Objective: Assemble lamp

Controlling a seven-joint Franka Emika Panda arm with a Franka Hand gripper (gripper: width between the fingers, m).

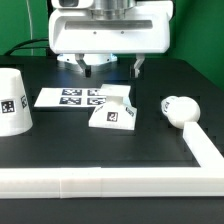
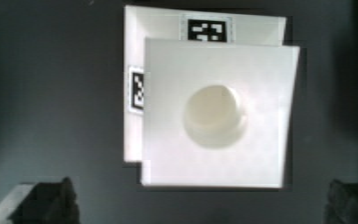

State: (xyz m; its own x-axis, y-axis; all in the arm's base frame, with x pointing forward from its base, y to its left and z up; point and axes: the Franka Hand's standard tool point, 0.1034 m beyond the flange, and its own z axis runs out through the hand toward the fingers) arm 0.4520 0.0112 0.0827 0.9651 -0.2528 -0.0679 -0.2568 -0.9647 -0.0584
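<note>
Black table (image 1: 60, 135) across most of the exterior view; strip of green backdrop (image 1: 20, 25) in the upper left corner. At top centre, white arm housing (image 1: 108, 30), cropped by the frame edge. One long white rail (image 1: 100, 180) along the bottom and up the exterior view's right. One shade (image 1: 12, 100) at the exterior view's left edge, partly cut off. One marker board (image 1: 72, 98) left of centre. One base (image 1: 113, 110) at centre by the board's right end, contact unclear, below the gripper (image 1: 111, 68), spread wide and empty. One bulb (image 1: 180, 108) lying apart at right. Wrist view blurred: round socket (image 2: 211, 112) in the base, dark fingertips (image 2: 43, 200) barely legible.
</note>
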